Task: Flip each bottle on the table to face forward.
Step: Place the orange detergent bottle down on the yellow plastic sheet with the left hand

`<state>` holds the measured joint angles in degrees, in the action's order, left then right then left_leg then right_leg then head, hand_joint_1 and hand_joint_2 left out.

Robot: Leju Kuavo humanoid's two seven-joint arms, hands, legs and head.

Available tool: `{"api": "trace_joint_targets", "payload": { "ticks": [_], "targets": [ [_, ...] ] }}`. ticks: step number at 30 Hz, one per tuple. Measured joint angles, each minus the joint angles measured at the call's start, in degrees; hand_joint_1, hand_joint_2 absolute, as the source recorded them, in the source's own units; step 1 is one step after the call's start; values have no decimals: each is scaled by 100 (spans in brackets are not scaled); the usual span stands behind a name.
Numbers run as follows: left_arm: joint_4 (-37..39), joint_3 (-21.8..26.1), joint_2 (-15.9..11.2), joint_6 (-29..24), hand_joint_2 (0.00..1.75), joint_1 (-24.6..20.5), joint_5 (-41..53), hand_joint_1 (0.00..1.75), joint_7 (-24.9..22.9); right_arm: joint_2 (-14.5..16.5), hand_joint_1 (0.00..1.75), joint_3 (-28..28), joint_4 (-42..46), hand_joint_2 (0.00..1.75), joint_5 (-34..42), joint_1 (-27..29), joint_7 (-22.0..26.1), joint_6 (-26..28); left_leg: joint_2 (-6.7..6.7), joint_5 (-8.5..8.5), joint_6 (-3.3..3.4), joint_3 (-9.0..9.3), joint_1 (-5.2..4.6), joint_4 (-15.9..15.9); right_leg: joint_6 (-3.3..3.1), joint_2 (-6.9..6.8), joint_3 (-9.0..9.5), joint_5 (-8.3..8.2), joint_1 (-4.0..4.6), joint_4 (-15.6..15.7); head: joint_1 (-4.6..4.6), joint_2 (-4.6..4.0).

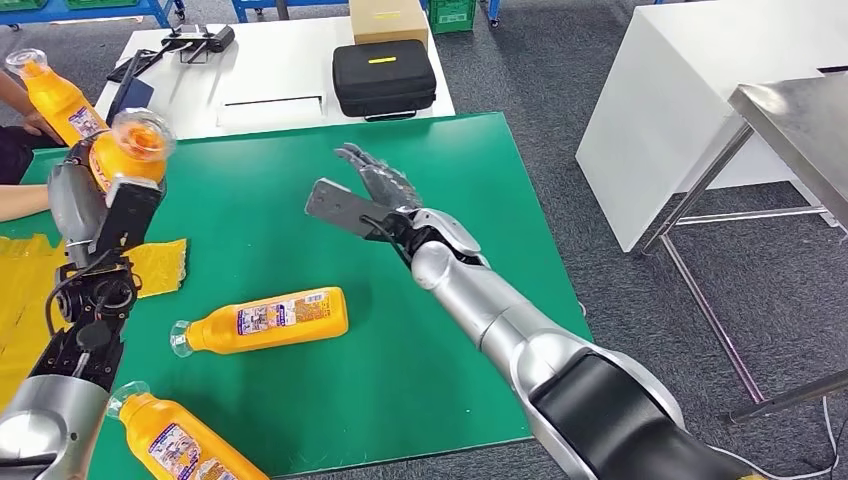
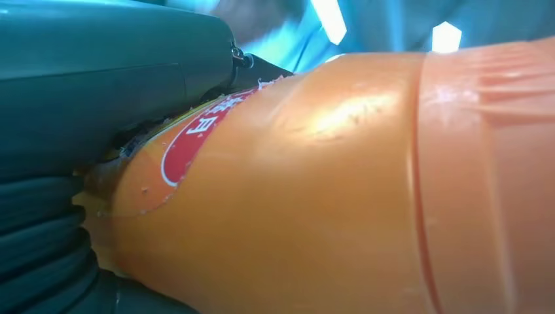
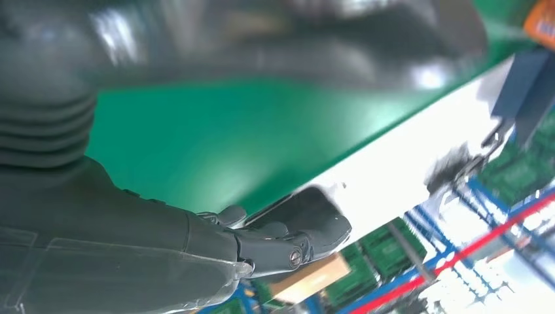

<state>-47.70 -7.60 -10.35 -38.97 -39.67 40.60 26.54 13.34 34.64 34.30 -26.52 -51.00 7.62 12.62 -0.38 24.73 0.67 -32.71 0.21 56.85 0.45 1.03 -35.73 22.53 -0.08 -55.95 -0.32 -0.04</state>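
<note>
My left hand (image 1: 100, 205) is raised at the table's left side and grips an orange juice bottle (image 1: 130, 150) with its clear cap up toward the camera. The left wrist view looks close along that bottle (image 2: 340, 196), pressed against the hand (image 2: 98, 91). A second orange bottle (image 1: 265, 320) lies on its side on the green table (image 1: 440, 330), label up, cap to the left. A third bottle (image 1: 185, 445) lies at the near left edge. My right hand (image 1: 372, 190) hovers above the table's middle, fingers (image 3: 294, 235) spread and holding nothing.
A person at the far left holds another orange bottle (image 1: 55, 95). A yellow bag (image 1: 25, 290) lies on the table's left. Behind stands a white table (image 1: 270, 70) with a black case (image 1: 383, 78) and a cardboard box (image 1: 388, 20). A steel table (image 1: 790, 120) stands at the right.
</note>
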Motion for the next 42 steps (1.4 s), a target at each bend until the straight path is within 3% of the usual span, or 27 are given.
{"api": "trace_joint_targets", "payload": {
  "ticks": [5, 11, 14, 19, 26, 35, 39, 42],
  "targets": [
    [313, 796, -234, -94, 175, 16, 3532, 175, -933, -272, 0, -521, 168, 0, -11, 77, 149, -77, 11, 0, 0, 0, 1, 0, 0, 9, -2, -1, 0, -1, 1, 0],
    [1305, 887, -633, 9, 175, -203, 4711, 175, -1968, -345, 0, -803, 207, 0, -126, 148, 281, -200, 16, 0, -1, 1, 4, -1, -1, 19, -7, -2, 3, -2, 1, 0],
    [1911, 520, -868, 431, 175, -355, 4887, 175, -2508, -345, 0, -858, 207, 0, -149, 160, 314, -278, 19, 0, -1, 1, 6, -2, -1, 22, -8, -2, 4, -4, 0, 0],
    [2536, -66, -1161, 1150, 175, -507, 4888, 175, -2823, -347, 0, -918, 205, 0, -144, 183, 372, -373, 19, 0, -2, -1, 5, -2, -1, 23, -9, -1, 3, -4, 1, 0],
    [2958, -340, -1381, 1846, 175, -563, 4748, 175, -2818, -370, 0, -933, 207, 0, -114, 241, 392, -442, 17, 0, -2, -4, 3, -2, -1, 21, -9, -1, 1, -3, 1, 0],
    [3178, -386, -1436, 2114, 175, -542, 4645, 175, -2774, -394, 0, -933, 207, 0, -108, 319, 392, -465, 16, 0, -2, -6, 4, -2, -1, 17, -9, -1, 2, -3, 0, 0],
    [3232, -390, -1441, 2194, 175, -523, 4561, 0, -2728, -394, 0, -933, 207, 0, -109, 325, 392, -478, 15, 0, -2, -6, 4, -2, -1, 17, -9, -1, 2, -3, 1, 0],
    [3260, -382, -1441, 2279, 175, -460, 4466, 0, -2691, -394, 0, -933, 207, 0, -115, 327, 392, -504, 14, 0, -2, -6, 4, -2, -1, 17, -9, -1, 2, -4, 0, 0]
  ]
}}
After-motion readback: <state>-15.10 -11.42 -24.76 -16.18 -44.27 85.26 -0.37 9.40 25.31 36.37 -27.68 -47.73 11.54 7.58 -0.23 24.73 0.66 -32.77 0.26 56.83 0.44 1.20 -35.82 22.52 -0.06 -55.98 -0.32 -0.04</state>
